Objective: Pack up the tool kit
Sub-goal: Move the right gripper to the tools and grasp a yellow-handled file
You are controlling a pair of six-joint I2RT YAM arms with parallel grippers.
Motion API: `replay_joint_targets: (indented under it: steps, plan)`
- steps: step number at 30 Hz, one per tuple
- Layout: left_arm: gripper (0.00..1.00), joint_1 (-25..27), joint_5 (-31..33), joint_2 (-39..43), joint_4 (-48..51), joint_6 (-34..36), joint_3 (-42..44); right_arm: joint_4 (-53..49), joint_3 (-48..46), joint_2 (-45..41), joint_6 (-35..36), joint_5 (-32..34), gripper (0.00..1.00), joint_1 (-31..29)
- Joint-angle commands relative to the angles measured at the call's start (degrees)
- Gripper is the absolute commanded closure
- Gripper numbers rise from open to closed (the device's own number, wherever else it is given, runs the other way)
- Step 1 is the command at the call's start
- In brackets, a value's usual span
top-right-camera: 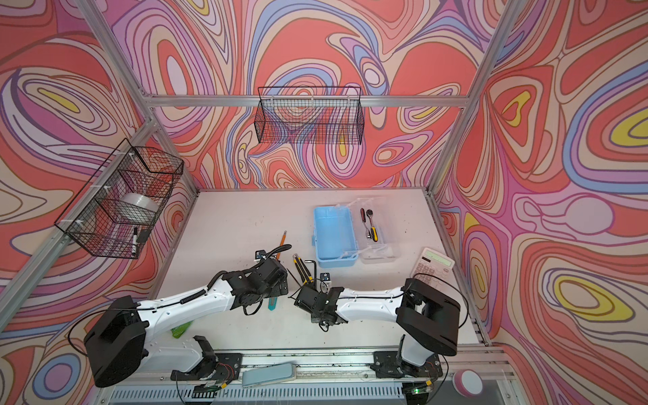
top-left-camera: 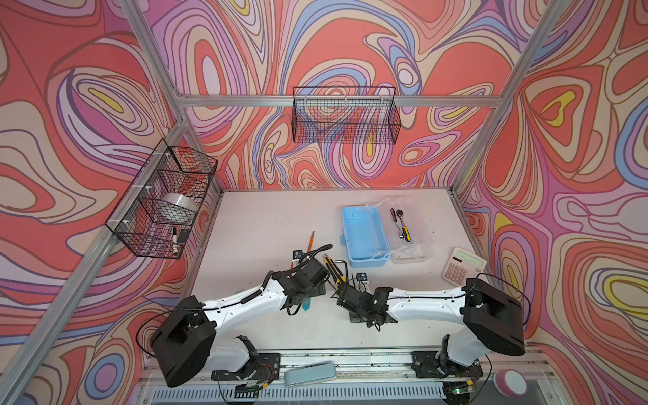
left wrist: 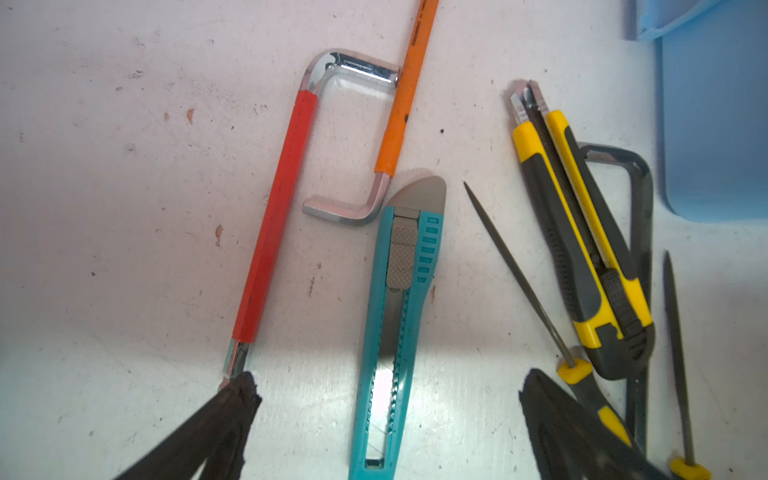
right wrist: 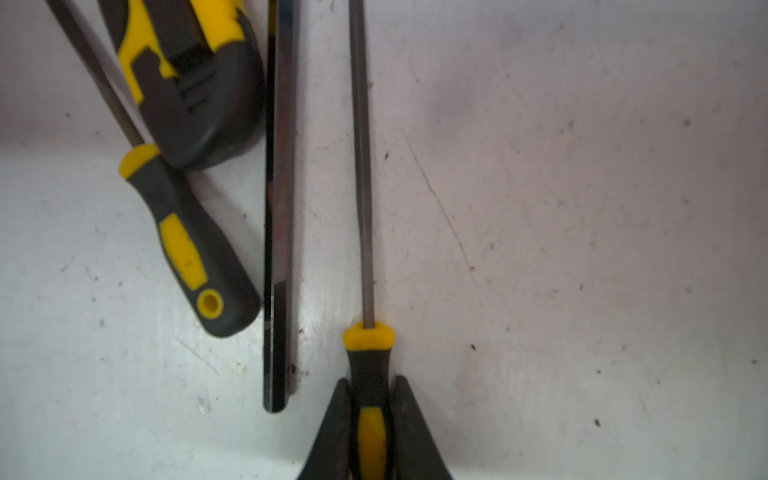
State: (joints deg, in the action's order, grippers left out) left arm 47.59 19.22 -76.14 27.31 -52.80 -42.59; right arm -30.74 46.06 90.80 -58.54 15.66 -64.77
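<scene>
Screwdriver (right wrist: 368,357) | handle clamped in right gripper (right wrist: 371,382) | left gripper (left wrist: 390,380) spread wide astride teal knife (left wrist: 401,291)

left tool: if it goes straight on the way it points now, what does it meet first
Probably the teal utility knife, lying lengthwise between the open left tool's fingers; the red hex key ends at one fingertip. Depth is unclear.

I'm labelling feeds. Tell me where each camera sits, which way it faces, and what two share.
Top views: high over the arms' base side, facing down at the table; left arm and right arm show.
Left wrist: on its arm, facing down at the teal utility knife; open left hand shows.
Right wrist: likewise, over the screwdriver the right hand grips.
Shared: both wrist views show the yellow utility knife.
</scene>
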Motion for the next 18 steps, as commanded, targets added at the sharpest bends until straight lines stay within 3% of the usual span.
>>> replay_joint_targets:
  steps: [1, 10, 15, 18]
  plan:
    - [0.00, 0.0, 1.6, 0.9, 2.2, -1.4, 0.7, -1.8, -4.6, -0.3, -0.8, -0.9, 0.93, 0.8]
    - [0.00, 0.0, 0.9, -0.6, 2.6, -0.6, -0.5, -8.2, -2.4, -15.1, 2.5, 6.4, 1.00, 1.6]
    - [0.00, 0.1, 0.8, -1.2, 2.7, 0.4, -1.3, -14.4, 3.8, -22.3, 11.0, 10.0, 1.00, 5.5]
    - [0.00, 0.0, 0.2, -1.8, 2.4, 0.8, -1.6, -14.8, 6.1, -26.7, 19.6, 9.2, 1.00, 12.7]
